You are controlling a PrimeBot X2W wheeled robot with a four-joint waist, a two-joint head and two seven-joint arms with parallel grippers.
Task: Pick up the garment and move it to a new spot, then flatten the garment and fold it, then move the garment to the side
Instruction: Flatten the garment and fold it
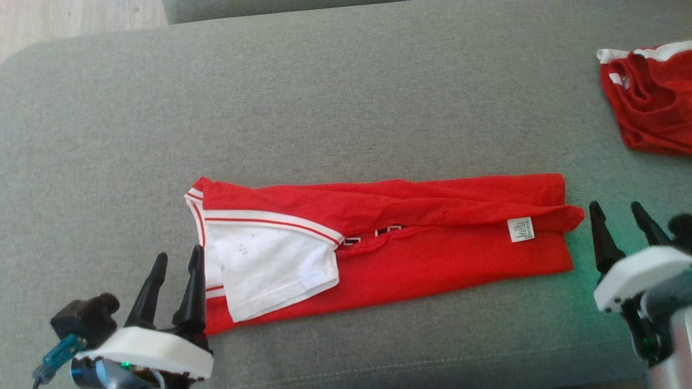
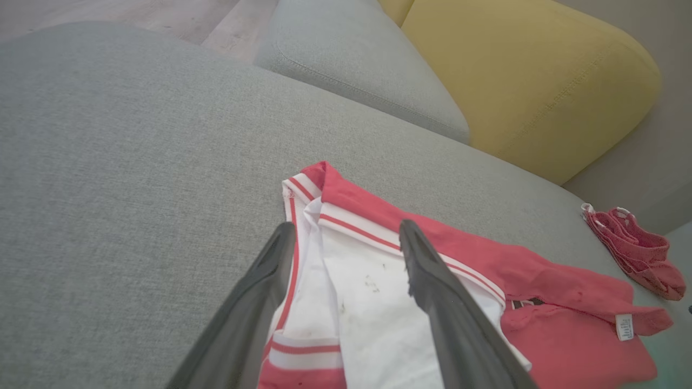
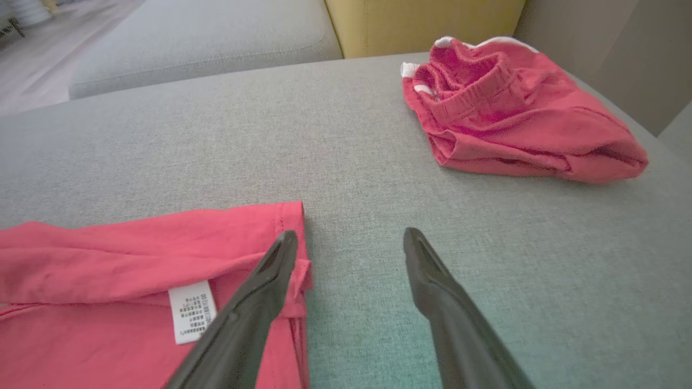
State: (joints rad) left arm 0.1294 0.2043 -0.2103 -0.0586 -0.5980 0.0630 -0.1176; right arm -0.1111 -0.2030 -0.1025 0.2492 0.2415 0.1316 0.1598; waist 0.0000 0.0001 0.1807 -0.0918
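The garment (image 1: 411, 237) is a red shirt with a white sleeve and red-and-white trim, lying folded lengthwise into a long band on the grey cushion (image 1: 324, 97). A white care label (image 1: 520, 229) shows near its right end. My left gripper (image 1: 178, 255) stands open at the garment's left end, just left of the white sleeve (image 2: 373, 302). Just off the right end, my right gripper (image 1: 616, 208) is open too; its left finger (image 3: 270, 275) is just right of the red hem (image 3: 292, 237). Neither holds anything.
A second red garment (image 1: 649, 97), crumpled with white trim, lies at the cushion's far right. A yellow cushion (image 2: 530, 81) and another grey cushion (image 2: 357, 65) stand behind. Wooden floor (image 1: 75, 21) shows beyond the far left corner.
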